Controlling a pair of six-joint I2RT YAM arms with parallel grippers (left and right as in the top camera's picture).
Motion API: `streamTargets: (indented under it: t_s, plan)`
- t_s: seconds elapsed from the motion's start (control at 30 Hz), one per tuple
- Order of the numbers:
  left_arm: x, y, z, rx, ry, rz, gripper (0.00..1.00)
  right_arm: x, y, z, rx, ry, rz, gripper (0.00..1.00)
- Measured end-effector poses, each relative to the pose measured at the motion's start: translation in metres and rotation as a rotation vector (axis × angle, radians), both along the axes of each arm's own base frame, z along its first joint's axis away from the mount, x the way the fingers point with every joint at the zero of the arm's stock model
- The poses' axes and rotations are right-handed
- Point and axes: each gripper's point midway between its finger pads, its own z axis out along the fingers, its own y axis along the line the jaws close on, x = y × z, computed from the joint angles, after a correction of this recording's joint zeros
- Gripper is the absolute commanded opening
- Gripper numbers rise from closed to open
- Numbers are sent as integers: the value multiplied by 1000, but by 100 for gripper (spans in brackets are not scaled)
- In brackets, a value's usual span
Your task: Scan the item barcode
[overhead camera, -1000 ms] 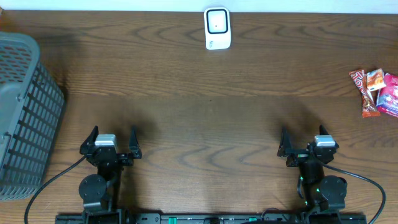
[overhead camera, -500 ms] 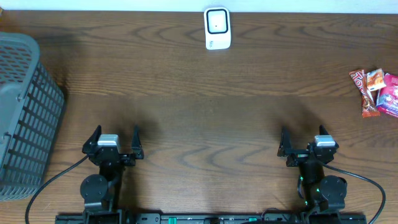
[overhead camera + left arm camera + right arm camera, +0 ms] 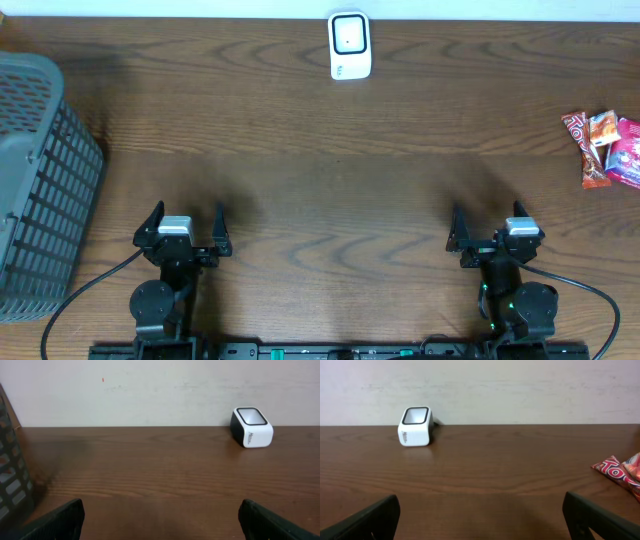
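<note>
The items are several red snack packets [image 3: 603, 148] lying in a small heap at the table's right edge; the right wrist view catches only one corner of the packets [image 3: 620, 472]. No barcode shows on them. A white barcode scanner [image 3: 350, 45] with a pale, dark-rimmed window stands at the far middle edge, and both wrist views show the scanner [image 3: 251, 427] [image 3: 415, 426]. My left gripper [image 3: 186, 216] [image 3: 160, 508] and right gripper [image 3: 487, 222] [image 3: 480, 503] hover near the front edge, both open and holding nothing, far from the packets.
A grey slatted basket [image 3: 40, 180] stands at the left edge of the brown wooden table [image 3: 330, 190], and its side shows in the left wrist view [image 3: 11, 485]. A pale wall runs behind the table's far edge.
My left gripper has shifted slightly to the right. The right arm, scanner and packets have not moved.
</note>
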Motion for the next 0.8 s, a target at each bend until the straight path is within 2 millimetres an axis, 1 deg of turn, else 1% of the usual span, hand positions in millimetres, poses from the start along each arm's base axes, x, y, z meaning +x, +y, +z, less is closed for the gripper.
streamTargets:
  t_s: [0.47, 0.8]
  plan:
    - [0, 1, 0, 1, 1, 5, 98, 0, 0, 0, 0, 0, 0, 99]
    - [0, 12, -2, 21, 12, 70, 98, 0, 0, 0, 0, 0, 0, 99]
